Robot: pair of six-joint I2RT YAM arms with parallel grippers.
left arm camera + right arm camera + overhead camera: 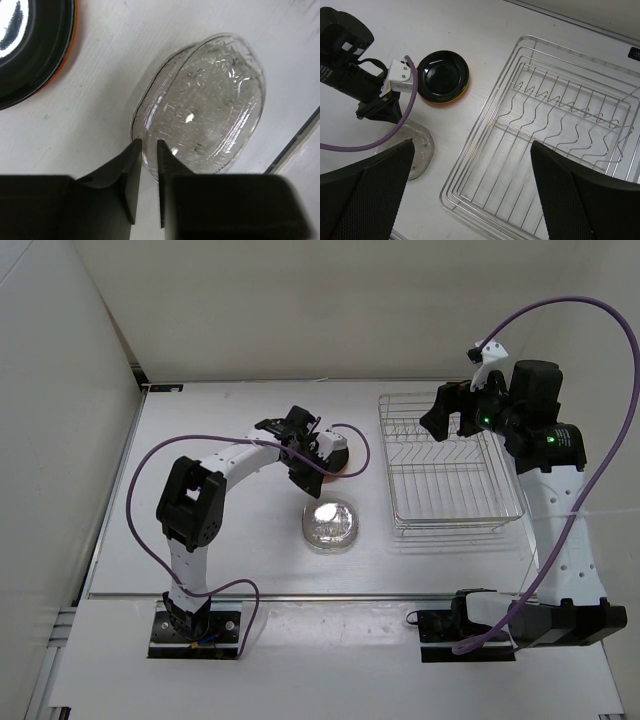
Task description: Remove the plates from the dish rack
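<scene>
The clear plate [330,525] lies tilted on the table, left of the dish rack [455,522]. It fills the left wrist view [200,105] and shows in the right wrist view [417,145]. The black plate [333,453] sits on the orange plate [451,100] behind it; both show in the left wrist view, black [30,45] on orange [70,45]. No yellow-green plate can be made out. My left gripper [147,146] hangs over the clear plate's far rim, jaws a narrow gap apart, empty. My right gripper [455,420] is wide open above the rack [490,100], which holds no plates.
The rack has low wire sides and wavy upright dividers at its far half. A purple cable loops from each arm. White walls stand at the left and back of the table. The table's front edge runs just below the clear plate.
</scene>
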